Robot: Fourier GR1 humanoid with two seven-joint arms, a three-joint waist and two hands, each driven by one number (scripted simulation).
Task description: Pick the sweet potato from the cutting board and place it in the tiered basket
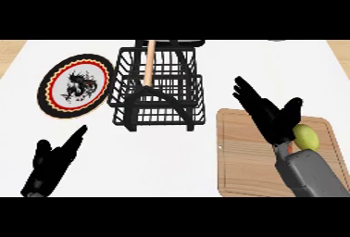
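Note:
A wooden cutting board (246, 152) lies at the lower right of the white counter. On it sits a yellowish-green rounded vegetable (308, 137), partly hidden by my right forearm. My right hand (268, 115) hovers over the board with fingers straight and spread, just left of the vegetable, holding nothing. The black wire tiered basket (160, 88) with a wooden handle (147, 65) stands at the upper middle, left of the board. My left hand (53, 159) rests open at the lower left, fingers pointing up and right.
A round plate (75, 85) with a black rim, red-yellow zigzag border and dark figure lies left of the basket. White counter stretches between the plate, basket and board. Wooden edges show at the far top corners.

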